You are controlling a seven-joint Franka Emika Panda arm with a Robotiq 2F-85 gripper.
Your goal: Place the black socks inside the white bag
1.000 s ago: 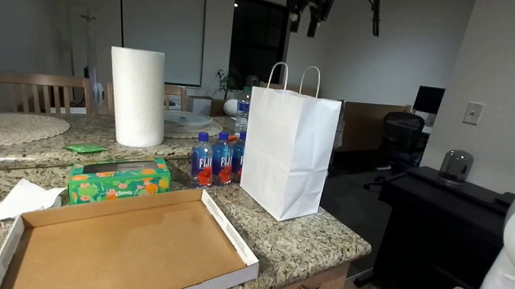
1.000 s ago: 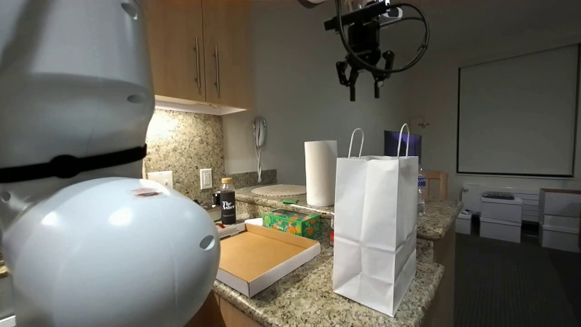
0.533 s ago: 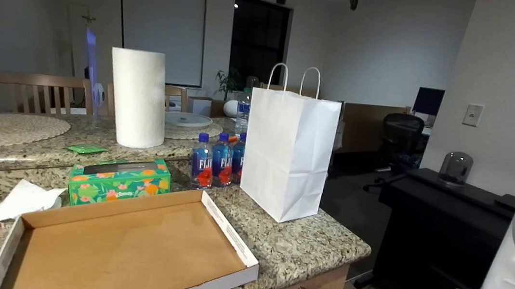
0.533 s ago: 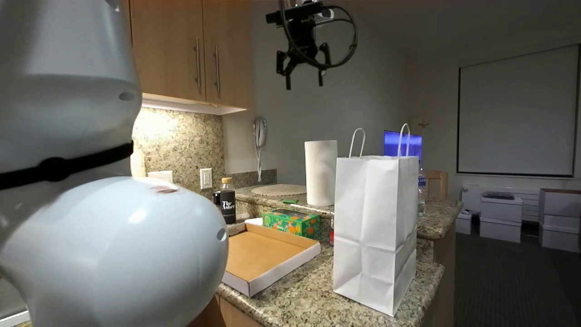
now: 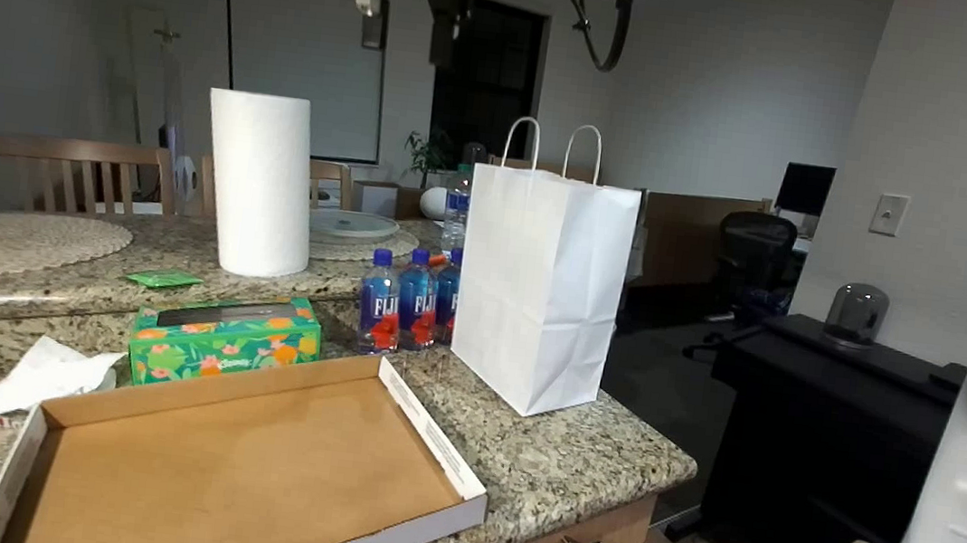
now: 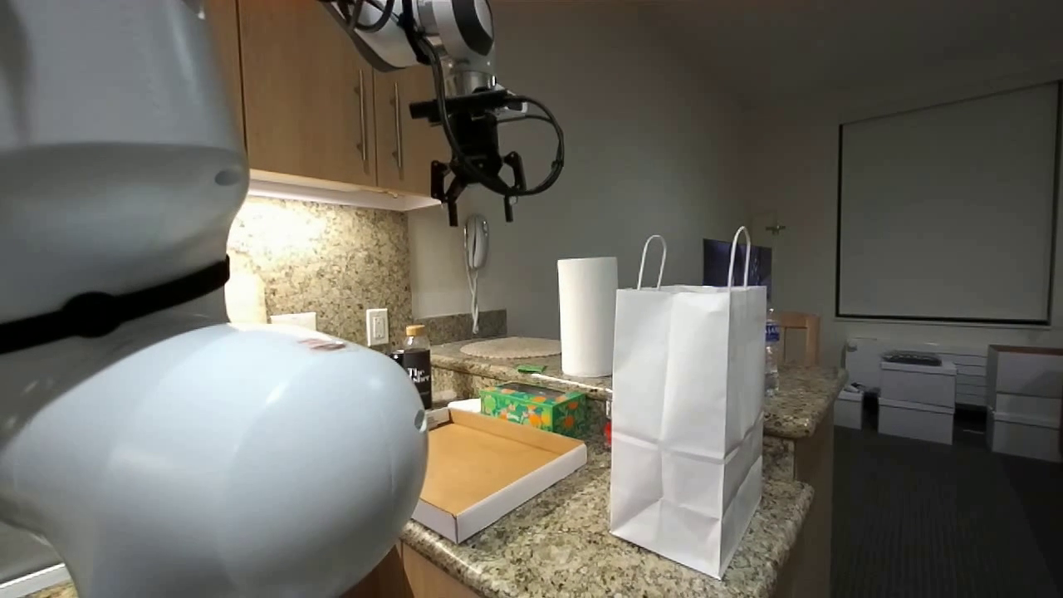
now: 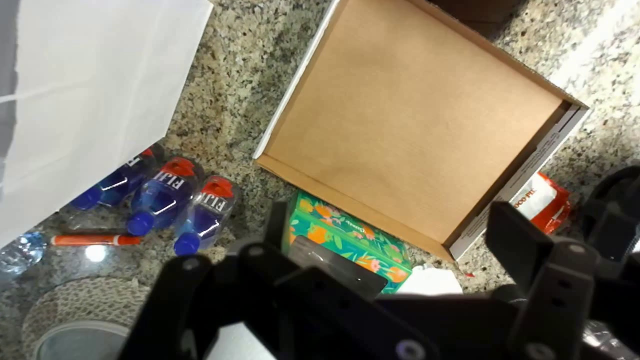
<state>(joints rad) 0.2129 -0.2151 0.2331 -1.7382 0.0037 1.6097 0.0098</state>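
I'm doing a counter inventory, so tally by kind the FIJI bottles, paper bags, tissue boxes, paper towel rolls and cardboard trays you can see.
FIJI bottles: 3 visible
White bag: 1
Tissue box: 1
Paper towel roll: 1
Cardboard tray: 1
Total: 7

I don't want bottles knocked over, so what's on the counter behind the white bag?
In an exterior view, a Fiji bottle and a clear bottle peek out from behind the bag, each partly covered. Whatever else it hides there can't be told.
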